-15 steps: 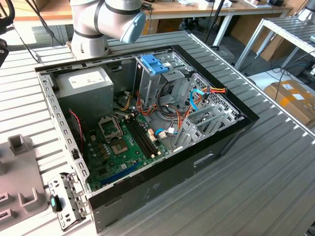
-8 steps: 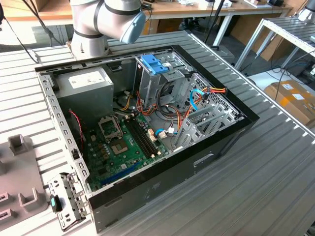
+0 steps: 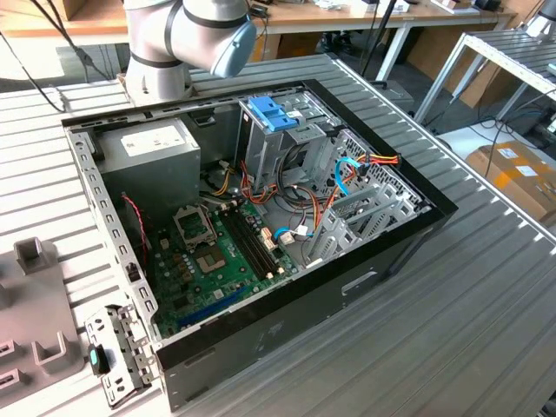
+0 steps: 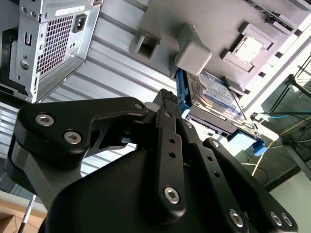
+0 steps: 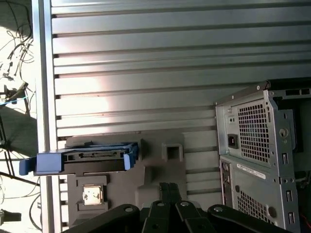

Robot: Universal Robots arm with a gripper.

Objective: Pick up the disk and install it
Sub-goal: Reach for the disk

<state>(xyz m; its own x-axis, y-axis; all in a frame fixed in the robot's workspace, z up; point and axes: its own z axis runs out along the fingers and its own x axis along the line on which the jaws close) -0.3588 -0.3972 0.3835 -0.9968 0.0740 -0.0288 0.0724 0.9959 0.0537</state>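
The disk (image 4: 216, 99) is a dark drive with a white-and-blue label, clipped in a light-blue carrier frame. It stands on its edge in a grey holder block (image 4: 204, 19) on the slatted table. In the first wrist view the disk (image 5: 92, 160) shows edge-on, at the end of the holder block (image 5: 160, 179). My gripper (image 5: 168, 187) is black, with its fingertips together and nothing between them. It hangs off the holder, a short way from the disk and not touching it. In the second wrist view my gripper (image 4: 165, 97) points toward the carrier's blue edge.
The open computer case (image 3: 261, 217) lies on the table, with a grey metal drive cage (image 3: 295, 148) topped by a blue latch (image 3: 271, 113). Its rear panel (image 5: 257, 145) stands close beside the holder block (image 3: 35, 339). A removed bracket (image 3: 117, 352) lies at the case's rear corner.
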